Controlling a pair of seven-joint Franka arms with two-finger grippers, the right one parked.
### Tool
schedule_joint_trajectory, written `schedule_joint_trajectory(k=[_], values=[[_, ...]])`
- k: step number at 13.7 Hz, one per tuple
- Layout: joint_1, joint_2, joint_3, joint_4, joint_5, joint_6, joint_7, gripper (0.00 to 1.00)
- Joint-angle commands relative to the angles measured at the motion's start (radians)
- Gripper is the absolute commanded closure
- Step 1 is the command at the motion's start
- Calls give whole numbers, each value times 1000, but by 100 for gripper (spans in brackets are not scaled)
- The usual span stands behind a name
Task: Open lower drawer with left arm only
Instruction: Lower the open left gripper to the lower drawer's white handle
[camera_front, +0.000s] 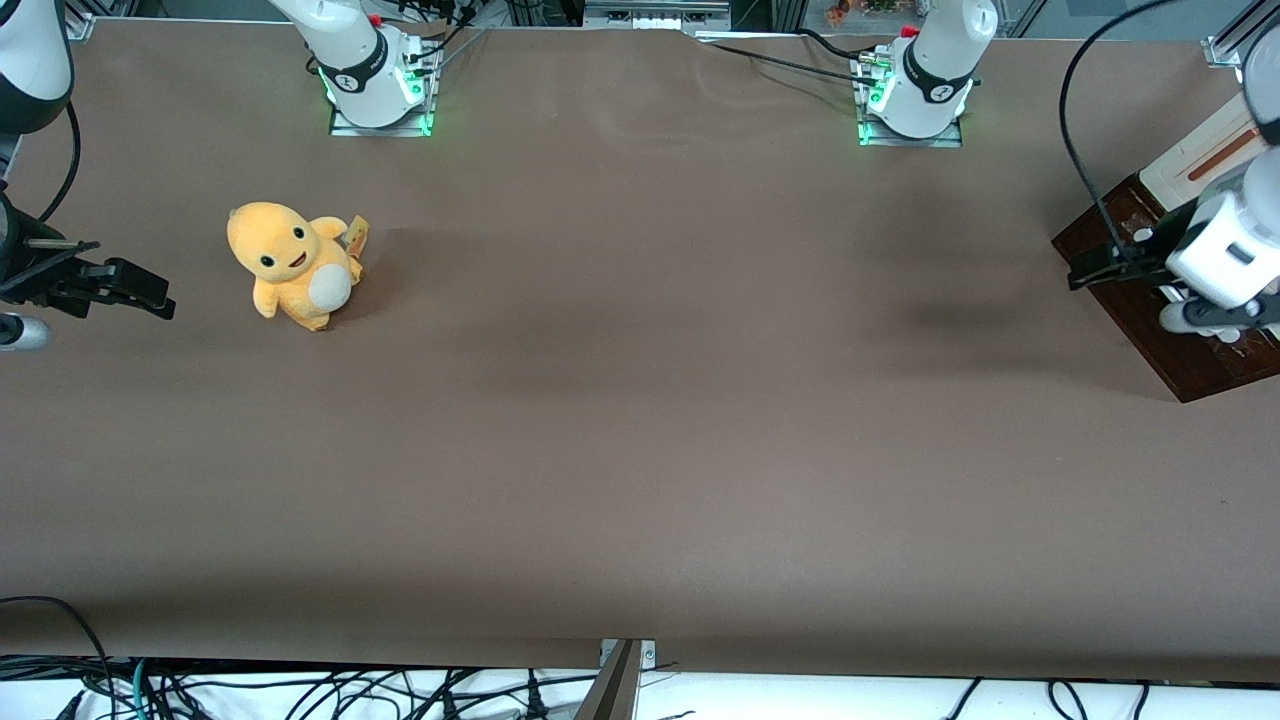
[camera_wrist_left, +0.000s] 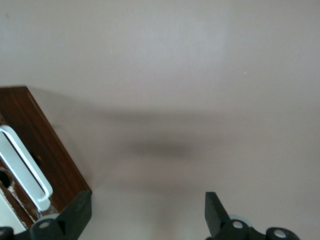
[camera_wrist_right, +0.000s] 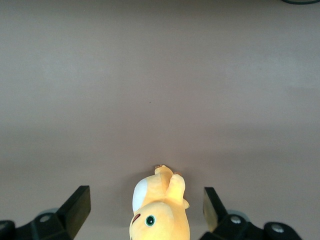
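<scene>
While the two black fingers (camera_wrist_left: 75, 214) stand wide apart with nothing between them, the gripper (camera_wrist_left: 145, 216) hangs just off the corner of the lower drawer (camera_wrist_left: 42, 145) — one finger close by the end of the long white bar handle (camera_wrist_left: 22, 167), the other over bare brown table (camera_wrist_left: 190, 75). Seen from the front, the left arm (camera_front: 1225, 245) reaches in at the working arm's end of the table, its wrist over the dark brown wooden front (camera_front: 1150, 300), with the cream-white panel (camera_front: 1205, 145) and its thin orange-brown strip lying farther from the camera. Judging by looks, the drawer front is stiff, hard wood and the handle a rigid, smooth bar, so it should take a firm pinch without giving, though the glossy finish could let the pads slide if the grasp sits near a rounded end. Best hold seems to be mid-bar, fingers straddling it across its thin width, so the pull runs straight and the shallow drawer does not skew in its runners. Weight seems modest; whether the cabinet itself would drag along the table — it looks unfixed — I cannot tell. An orange plush toy (camera_front: 295, 265) sits well apart, toward the parked arm's end.
</scene>
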Motion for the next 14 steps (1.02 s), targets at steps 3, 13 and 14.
schedule_joint_trajectory(k=[3,13,14], values=[[119,132,21,26,25,-31,-8,0],[255,353,20,25,353,124,-30,0],[247,366,17,25,377,124,-78,0]])
